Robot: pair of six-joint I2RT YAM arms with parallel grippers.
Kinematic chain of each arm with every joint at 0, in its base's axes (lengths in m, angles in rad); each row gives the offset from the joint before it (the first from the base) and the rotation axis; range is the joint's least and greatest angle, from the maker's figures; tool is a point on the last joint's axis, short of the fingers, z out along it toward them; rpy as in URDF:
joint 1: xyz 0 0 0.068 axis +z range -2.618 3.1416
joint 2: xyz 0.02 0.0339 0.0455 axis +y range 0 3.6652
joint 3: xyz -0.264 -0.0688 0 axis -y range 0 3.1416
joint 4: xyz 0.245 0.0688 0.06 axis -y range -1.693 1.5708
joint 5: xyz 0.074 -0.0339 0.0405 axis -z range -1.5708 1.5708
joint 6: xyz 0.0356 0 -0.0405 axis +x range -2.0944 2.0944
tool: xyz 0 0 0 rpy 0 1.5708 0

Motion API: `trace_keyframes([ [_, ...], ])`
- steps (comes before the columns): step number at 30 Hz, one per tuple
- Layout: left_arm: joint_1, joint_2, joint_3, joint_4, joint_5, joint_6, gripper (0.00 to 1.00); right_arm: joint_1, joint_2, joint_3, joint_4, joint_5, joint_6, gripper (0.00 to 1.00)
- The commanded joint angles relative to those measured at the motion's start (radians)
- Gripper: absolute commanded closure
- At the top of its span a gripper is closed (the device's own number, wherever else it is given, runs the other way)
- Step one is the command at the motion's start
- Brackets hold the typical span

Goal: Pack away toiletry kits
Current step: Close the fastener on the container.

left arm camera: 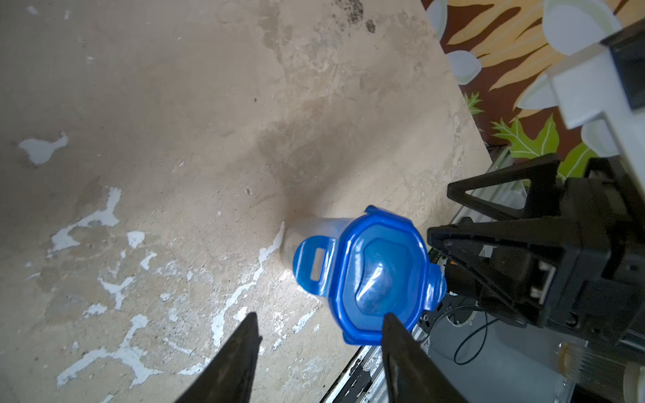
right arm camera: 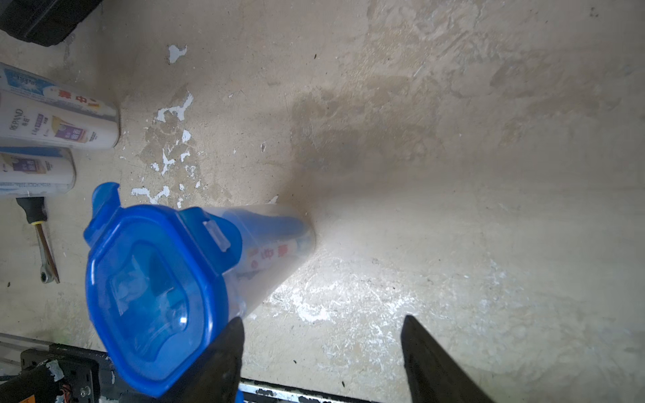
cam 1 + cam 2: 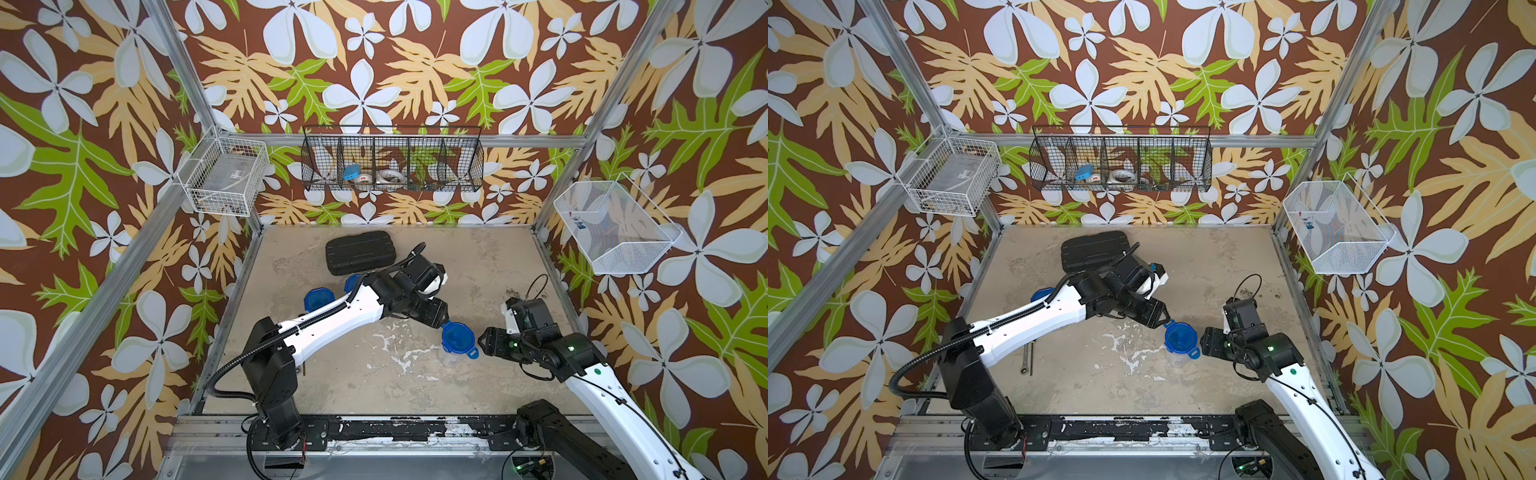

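- Blue lid point(image 1: 377, 275) is seated on a clear tumbler point(image 2: 268, 282), which stands upright on the worktop point(image 3: 478, 266). It is well apart from the black ribbed case point(image 3: 359, 252), on the case's robot-facing side and toward the right arm.
- Two of the lid's clip flaps jut outward in both top views.
- Through the tumbler wall a white toothpaste tube point(image 2: 275, 253) with red print shows, with a blue shape beside it.
- The left gripper point(image 1: 320, 315) reaches in from the case's side. Its fingers point(image 1: 241, 359) are spread with nothing between them. One tip overlaps the lid rim; I cannot tell whether it touches.
- The right gripper point(image 2: 321, 318) is on the tumbler's side away from the case. Its fingers point(image 2: 429, 359) are spread and empty, with the tumbler just beside one of them.
- Two more blue-lidded tumblers point(image 3: 318, 300) stand near the case, partly under the left arm.
- A wrench point(image 3: 1026, 361) lies well apart from the case, toward the left arm's base.
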Motion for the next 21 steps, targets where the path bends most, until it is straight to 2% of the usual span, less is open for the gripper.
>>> trace_keyframes([
  [1, -0.005, 0.04, 0.044, -0.003, 0.054, 0.047, 0.4, -0.001, -0.01, 0.029, -0.065, 0.0, 0.003, 0.3],
  [8, -0.009, 0.095, 0.075, -0.002, 0.084, 0.062, 0.39, 0.001, -0.021, -0.009, -0.088, -0.122, -0.041, 0.33],
  [21, -0.034, 0.119, 0.021, 0.024, 0.104, 0.058, 0.43, 0.001, -0.02, -0.076, -0.005, -0.178, -0.029, 0.35],
])
